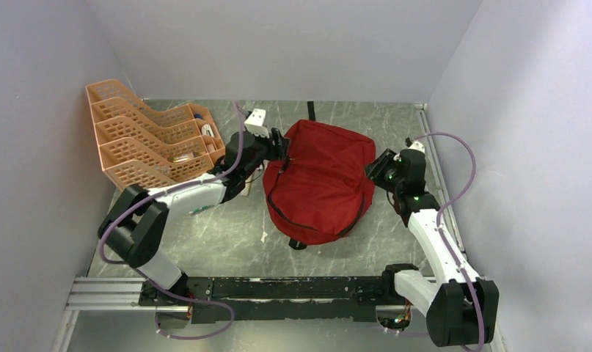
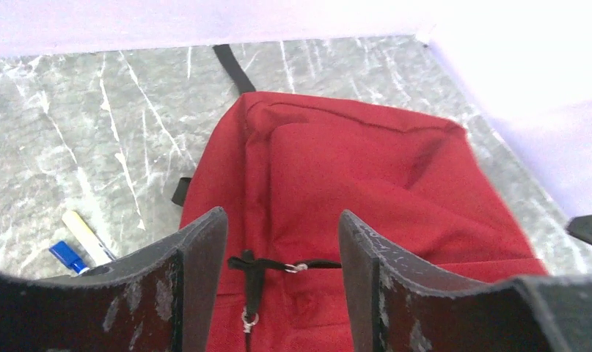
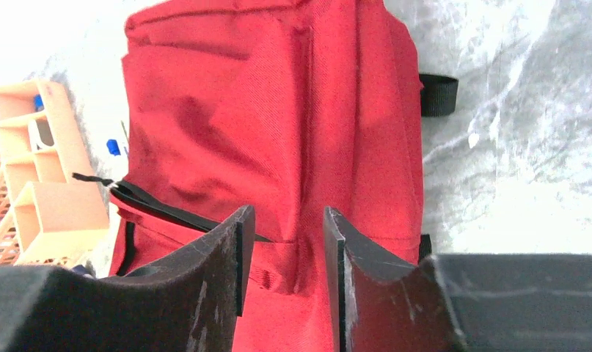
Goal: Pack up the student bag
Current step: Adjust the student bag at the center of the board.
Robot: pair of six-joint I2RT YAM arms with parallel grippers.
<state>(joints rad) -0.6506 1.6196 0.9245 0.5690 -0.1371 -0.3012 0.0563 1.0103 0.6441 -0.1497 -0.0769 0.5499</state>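
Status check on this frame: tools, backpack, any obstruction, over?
Left tool open, lined up on the zipper pull. Right tool open at the red backpack. Nothing in the way.

right gripper [image 3: 287, 218]: jaws parted, red fabric seen in gap | student bag [image 3: 263, 110]: fills centre, black zipper band [image 3: 168, 211] low on its left | black strap [image 3: 438, 94]: bag's right edge | orange tray rack [image 3: 43, 183]: far left | marble table [image 3: 527, 110]: right
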